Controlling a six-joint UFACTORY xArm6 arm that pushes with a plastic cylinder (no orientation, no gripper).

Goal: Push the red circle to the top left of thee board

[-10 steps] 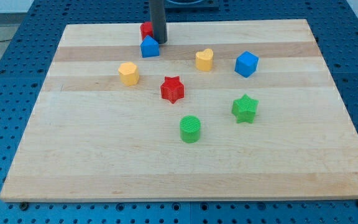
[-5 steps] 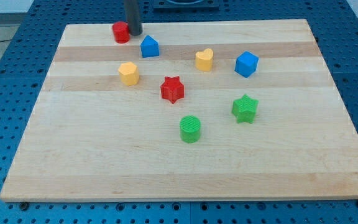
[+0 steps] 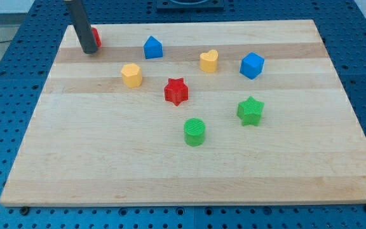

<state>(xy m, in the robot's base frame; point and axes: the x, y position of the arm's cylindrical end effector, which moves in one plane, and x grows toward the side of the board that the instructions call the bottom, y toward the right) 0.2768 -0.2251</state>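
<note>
Fingers? None on this rig, just my tip [image 3: 88,51] planted against the red circle [image 3: 95,37], which peeks out at its 1 o'clock, in the surface's [image 3: 189,172] 11 o'clock corner. Nearly home: I'd say short, gentle nudges only, or it slides off the edge.

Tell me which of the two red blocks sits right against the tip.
The red circle near the board's top left, half hidden behind my tip. The red star sits mid-board, well away.
</note>
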